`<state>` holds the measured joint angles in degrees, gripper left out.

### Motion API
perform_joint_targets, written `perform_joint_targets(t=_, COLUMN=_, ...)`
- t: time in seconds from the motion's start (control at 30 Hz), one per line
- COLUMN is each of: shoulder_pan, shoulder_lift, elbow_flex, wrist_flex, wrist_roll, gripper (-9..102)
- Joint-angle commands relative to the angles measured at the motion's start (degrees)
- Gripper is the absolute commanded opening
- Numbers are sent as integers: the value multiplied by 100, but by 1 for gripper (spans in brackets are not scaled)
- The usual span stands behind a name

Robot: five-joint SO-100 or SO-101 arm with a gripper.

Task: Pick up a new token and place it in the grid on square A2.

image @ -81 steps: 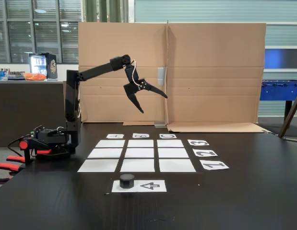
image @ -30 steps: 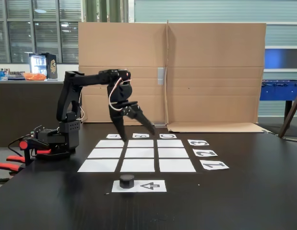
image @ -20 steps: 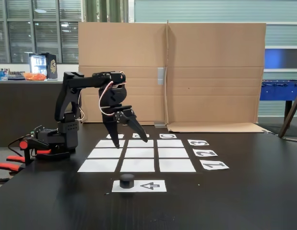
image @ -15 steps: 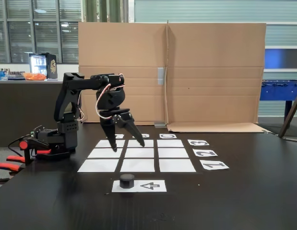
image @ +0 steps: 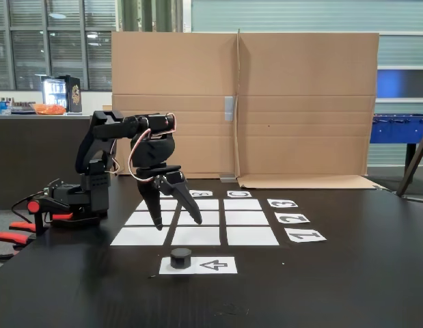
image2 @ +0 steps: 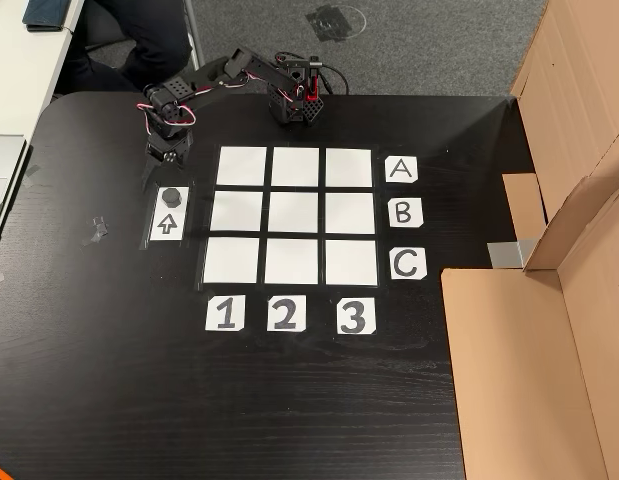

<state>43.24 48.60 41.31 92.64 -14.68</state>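
Note:
The token point(image: 180, 257) point(image2: 171, 195), a squat black cylinder, stands on the end of a white sheet printed with an arrow point(image: 212, 265) point(image2: 167, 222). My gripper point(image: 178, 225) point(image2: 167, 160) hangs open and empty, fingers pointing down, a little behind and above the token in the fixed view and not touching it. The grid point(image: 245, 219) point(image2: 294, 212) of nine white rectangles lies beside it. Square A2 point(image: 139, 219) point(image2: 294, 167) is bare, and one finger partly covers it in the fixed view.
Labels A point(image2: 401, 169), B, C and 1 point(image2: 225, 314), 2, 3 edge the grid. The arm's base point(image: 67, 201) is clamped at the table's left in the fixed view. A cardboard wall point(image: 300, 102) point(image2: 529, 350) stands along one side. A tape scrap point(image2: 97, 228) lies near the arrow sheet.
The arm has folded down from high over the grid's far side. The open gripper has swung left and nearer, dropping low toward the token. The token has not moved.

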Motion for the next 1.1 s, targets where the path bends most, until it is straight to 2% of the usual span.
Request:
perform_joint_targets(t=0.0, shoulder_pan=79, shoulder_lift=-308, elbow_flex=-747, wrist_flex=237, wrist_roll=-53, gripper=50)
perform_joint_targets(t=0.17, shoulder_pan=132, shoulder_lift=-861, elbow_flex=-1477, wrist_flex=466, wrist_roll=-62, gripper=50)
perform_joint_targets(t=1.07, shoulder_pan=62, shoulder_lift=-1652, elbow_flex=-2127, wrist_flex=466, wrist_roll=-431, gripper=49)
